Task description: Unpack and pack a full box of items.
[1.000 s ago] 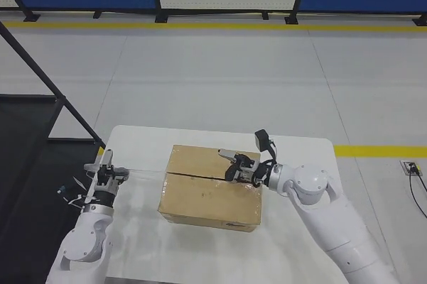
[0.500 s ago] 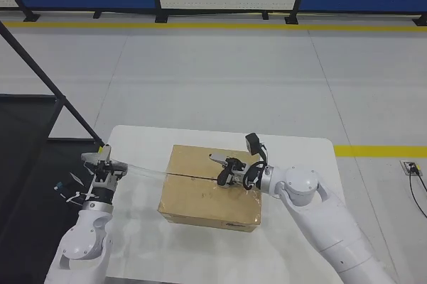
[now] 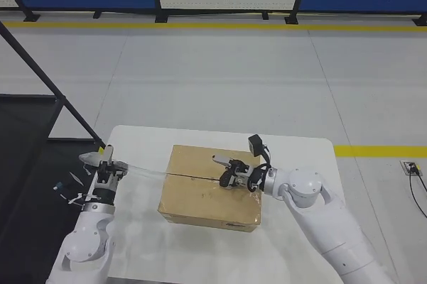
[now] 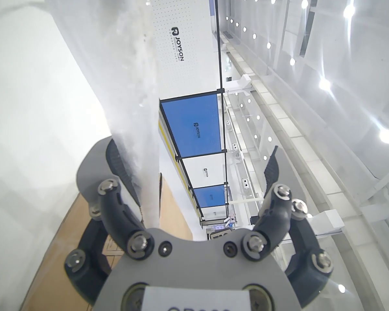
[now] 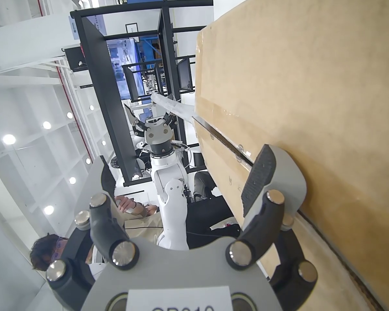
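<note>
Top view: the right gripper (image 3: 226, 172), fingers spread, stays in place on the box (image 3: 206, 199) at the middle of the table (image 3: 305, 153), while the left gripper (image 3: 104, 163), fingers also apart, keeps the peeled tape (image 3: 138, 170) clinging to one finger, so the flaps look nearly free

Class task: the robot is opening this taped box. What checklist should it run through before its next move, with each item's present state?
1. Tape free of the box: not ok; it stretches from the box's edge to the left gripper.
2. Left grip on tape: not ok; jaws open, tape lying along one finger.
3. Right gripper steadying box: ok; jaws open, one of its fingers resting on the top beside the seam.
4. Seam uncovered: ok; a dark gap shows.
5. Box fully on table: ok.
6. Contents: cannot tell; the box is shut.
</note>
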Controlling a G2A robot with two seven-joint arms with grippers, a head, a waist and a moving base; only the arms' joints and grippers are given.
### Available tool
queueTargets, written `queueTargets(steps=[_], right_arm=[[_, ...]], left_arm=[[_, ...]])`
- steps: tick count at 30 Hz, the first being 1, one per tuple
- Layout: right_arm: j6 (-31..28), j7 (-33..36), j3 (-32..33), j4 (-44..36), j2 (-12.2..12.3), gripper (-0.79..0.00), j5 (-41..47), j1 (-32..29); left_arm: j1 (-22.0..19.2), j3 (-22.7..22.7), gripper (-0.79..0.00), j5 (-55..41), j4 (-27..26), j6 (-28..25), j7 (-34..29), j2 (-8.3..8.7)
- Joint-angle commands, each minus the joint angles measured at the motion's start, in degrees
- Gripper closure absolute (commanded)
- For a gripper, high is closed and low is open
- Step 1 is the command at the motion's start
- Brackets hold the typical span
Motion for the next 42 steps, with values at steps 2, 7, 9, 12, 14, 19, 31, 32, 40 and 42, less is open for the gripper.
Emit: queueTargets(steps=[2, 7, 9, 12, 14, 19, 31, 32, 40, 42], right_arm=[[-0.16, 0.17, 0.11, 0.08, -0.01, -0.785, 0.02, -0.05], [-0.51, 0.45, 0.36, 0.14, 0.01, -0.785, -0.04, -0.19], [-0.51, 0.49, 0.41, 0.11, 0.01, -0.785, -0.08, -0.24], [-0.46, 0.49, 0.52, -0.02, 0.02, -0.785, -0.22, -0.38], [-0.5, 0.44, 0.62, -0.21, 0.04, -0.785, -0.34, -0.5], [-0.2, 0.33, 0.8, -0.48, 0.06, -0.785, -0.46, -0.68], [0.05, 0.4, 0.69, -0.45, -0.08, -0.785, -0.85, -0.37], [0.12, 0.47, 0.69, -0.42, -0.09, -0.785, -0.85, -0.33], [0.38, 0.37, 0.7, -1.19, -0.1, -0.785, -1.41, -0.43], [0.46, 0.36, 0.85, -1.45, -0.06, -0.785, -1.53, -0.58]], left_arm=[[0.79, -0.07, -0.785, 1.85, -0.04, 0.64, 1.63, -0.04], [0.01, 1.09, -0.785, 3.53, 3.16, 2.89, 2.34, -0.23], [-0.72, 1.97, -0.785, 3.59, 5.09, 3.63, 1.33, -0.32], [-0.75, 3.33, -0.785, 1.37, 6.72, 3.36, -0.94, -0.58], [-0.15, 4.18, -0.785, 2.39, 7.1, 3.02, -1.85, -0.61], [1.97, 5.72, -0.785, 1.59, 6.86, 1.97, -4.19, -0.81], [2.52, 7.16, -0.785, -0.76, 6.76, 2.29, -6.79, -1.15], [2.06, 7.53, -0.785, -0.69, 6.99, 2.47, -6.67, -1.22], [-1.27, 10.25, -0.785, 0.03, 8.92, 4.51, -9.98, -1.53], [-1.14, 10.17, -0.785, -0.12, 9.16, 4.59, -10.59, -1.5]])
